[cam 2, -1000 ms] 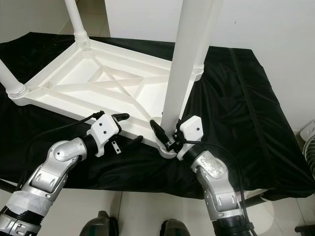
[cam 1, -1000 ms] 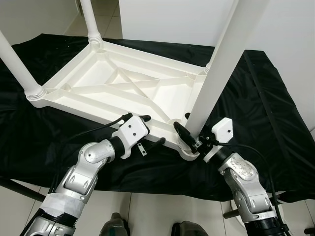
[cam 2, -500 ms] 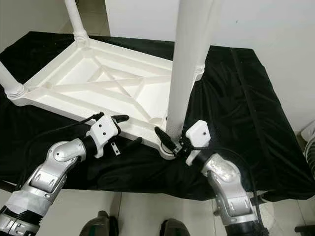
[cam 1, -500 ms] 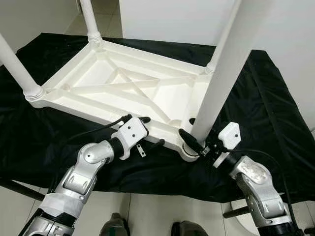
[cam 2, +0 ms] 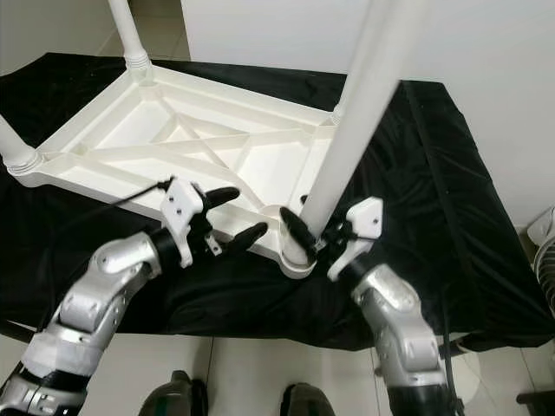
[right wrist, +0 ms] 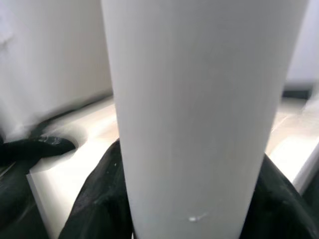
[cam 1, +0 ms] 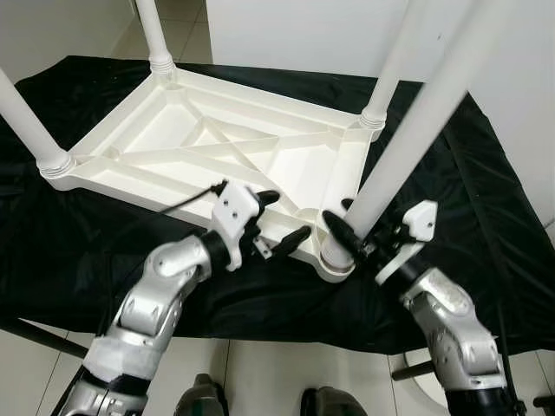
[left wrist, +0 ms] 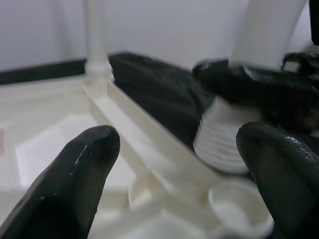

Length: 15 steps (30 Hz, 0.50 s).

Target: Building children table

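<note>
A black cloth [cam 1: 486, 199] is covering the work surface, its far corners in plain view; on it the white children's table [cam 1: 225, 147] is lying upside down, ribbed underside facing up, three legs already standing in its corners with their tops cut off by the frame; the fourth leg [cam 1: 416, 130] is leaning at a tilt over the near right corner, its threaded foot [cam 1: 336, 260] clear of the empty corner socket; the right gripper [cam 1: 362, 241] is clamping that leg low down, one finger showing in front and the other hidden behind the white tube, which is blocking most of the right wrist view; the left gripper [cam 1: 279, 220] is hovering at the table's near edge just beside that corner, its two fingers spread apart and holding nothing; the wrist view is blurred up close.
</note>
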Available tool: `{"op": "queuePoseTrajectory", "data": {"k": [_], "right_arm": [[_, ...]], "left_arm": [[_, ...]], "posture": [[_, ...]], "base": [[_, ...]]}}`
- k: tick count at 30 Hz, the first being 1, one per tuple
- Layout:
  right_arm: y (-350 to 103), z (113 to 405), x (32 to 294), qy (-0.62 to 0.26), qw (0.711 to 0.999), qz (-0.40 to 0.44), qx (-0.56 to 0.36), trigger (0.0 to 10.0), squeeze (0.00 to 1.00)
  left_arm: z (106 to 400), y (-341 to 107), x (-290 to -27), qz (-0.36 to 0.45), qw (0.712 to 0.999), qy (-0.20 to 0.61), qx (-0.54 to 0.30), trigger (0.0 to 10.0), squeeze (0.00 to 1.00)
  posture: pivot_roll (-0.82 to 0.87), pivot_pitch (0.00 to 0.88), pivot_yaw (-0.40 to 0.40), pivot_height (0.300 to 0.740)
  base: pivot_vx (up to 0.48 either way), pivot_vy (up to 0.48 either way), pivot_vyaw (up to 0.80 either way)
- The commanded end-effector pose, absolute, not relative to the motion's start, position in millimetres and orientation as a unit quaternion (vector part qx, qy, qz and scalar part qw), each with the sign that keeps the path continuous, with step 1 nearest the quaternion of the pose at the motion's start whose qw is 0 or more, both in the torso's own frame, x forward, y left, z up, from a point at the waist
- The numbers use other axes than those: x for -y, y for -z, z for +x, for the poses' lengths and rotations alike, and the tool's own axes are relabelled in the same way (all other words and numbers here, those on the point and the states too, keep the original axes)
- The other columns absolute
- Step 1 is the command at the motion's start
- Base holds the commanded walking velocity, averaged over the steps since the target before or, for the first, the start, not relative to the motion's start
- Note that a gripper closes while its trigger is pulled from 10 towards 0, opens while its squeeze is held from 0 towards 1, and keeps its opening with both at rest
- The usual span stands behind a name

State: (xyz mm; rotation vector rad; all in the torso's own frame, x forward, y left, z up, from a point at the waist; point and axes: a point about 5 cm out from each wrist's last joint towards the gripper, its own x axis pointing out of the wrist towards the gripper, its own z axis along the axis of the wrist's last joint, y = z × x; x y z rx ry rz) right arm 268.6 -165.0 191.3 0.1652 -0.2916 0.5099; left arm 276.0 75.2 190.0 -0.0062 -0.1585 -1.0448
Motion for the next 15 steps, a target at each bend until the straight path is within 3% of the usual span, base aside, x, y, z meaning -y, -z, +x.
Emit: {"op": "queuePoseTrajectory", "data": {"k": [1,5,6,9,15], "right_arm": [[-204,270,173,-0.227,0.953,0.103,0.171,10.0,0.0],[-224,285,190,-0.166,0.96,0.104,0.2,10.0,0.0],[-225,293,193,-0.146,0.969,0.076,0.186,10.0,0.0],[-223,300,193,-0.135,0.977,0.036,0.162,10.0,0.0],[-216,304,185,-0.163,0.978,-0.018,0.127,10.0,0.0]], "left_arm": [[279,-194,-79,-0.025,0.881,0.467,0.069,10.0,0.0],[297,-211,-74,-0.078,0.913,0.395,0.061,10.0,0.0],[304,-222,-69,-0.131,0.911,0.384,0.072,10.0,0.0],[310,-236,-60,-0.181,0.904,0.377,0.088,10.0,0.0],[311,-255,-48,-0.16,0.895,0.398,0.126,10.0,0.0]], "posture": [[-0.03,0.065,0.007,0.74],[-0.03,0.046,0.007,0.74],[-0.03,0.039,0.005,0.74],[-0.03,0.039,0.003,0.74],[-0.04,0.04,-0.001,0.74]], "base": [[0.0,0.0,0.0],[0.0,0.0,0.0],[0.0,0.0,0.0],[0.0,0.0,0.0],[0.0,0.0,0.0]]}}
